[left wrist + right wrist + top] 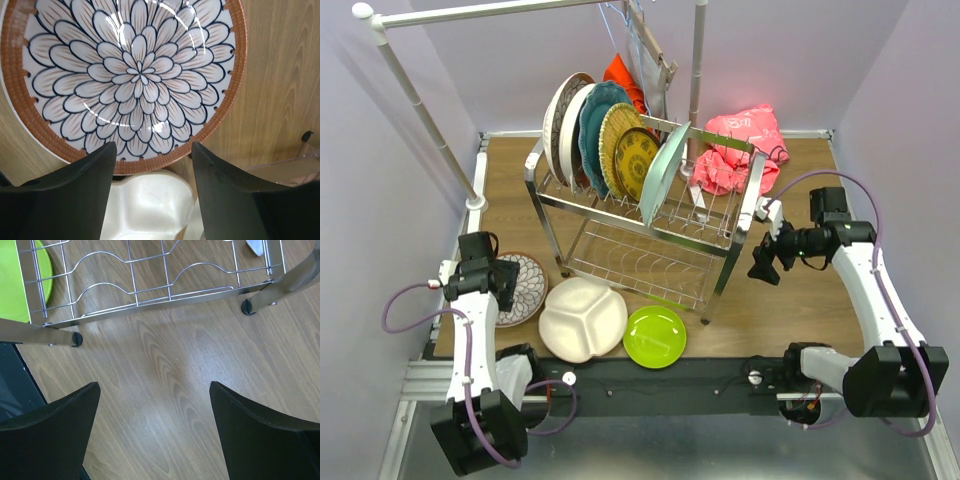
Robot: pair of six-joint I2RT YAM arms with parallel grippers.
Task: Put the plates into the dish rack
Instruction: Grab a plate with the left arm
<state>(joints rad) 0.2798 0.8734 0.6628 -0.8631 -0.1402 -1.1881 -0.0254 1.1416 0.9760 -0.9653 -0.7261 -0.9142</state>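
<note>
While the left hand (pixel 152 150) hangs partly open over the glossy brown-rimmed floral plate (pixel 135 75), holding nothing, the right hand (pixel 155 387) gapes empty above the wood-grain table (pixel 165 370) beside the steel wire dish rack (pixel 150 285). Round plates (pixel 620 150) stand upright in its upper tier; a white divided plate (pixel 582 318) and a lime green plate (pixel 655 336) lie flat in front of it.

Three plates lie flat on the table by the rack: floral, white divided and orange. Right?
Not quite: the top external view shows the third plate is lime green, not orange. The floral plate and white divided plate do lie flat on the table by the dish rack.
</note>
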